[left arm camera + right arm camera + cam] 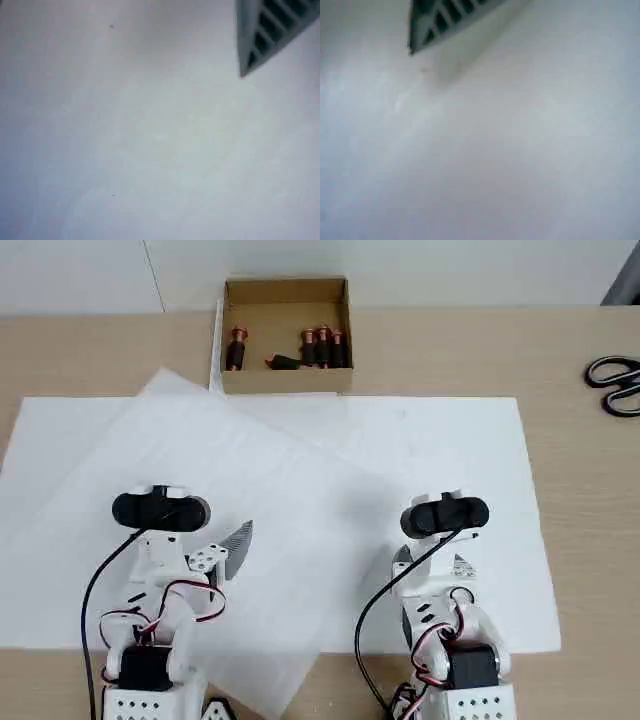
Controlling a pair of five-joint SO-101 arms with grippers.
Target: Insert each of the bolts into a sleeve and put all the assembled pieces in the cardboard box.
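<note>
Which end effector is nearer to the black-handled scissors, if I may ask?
Right: the right end effector is left of the black-handled scissors; the left end effector sits much farther left.

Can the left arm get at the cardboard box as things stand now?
Probably yes: only flat white paper lies between the left gripper and the open cardboard box, but reach is uncertain.

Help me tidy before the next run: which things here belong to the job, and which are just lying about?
Job: cardboard box; assembled pieces lying inside it.
Lying about: scissors on the bare table; white sheets under the arms.
</note>
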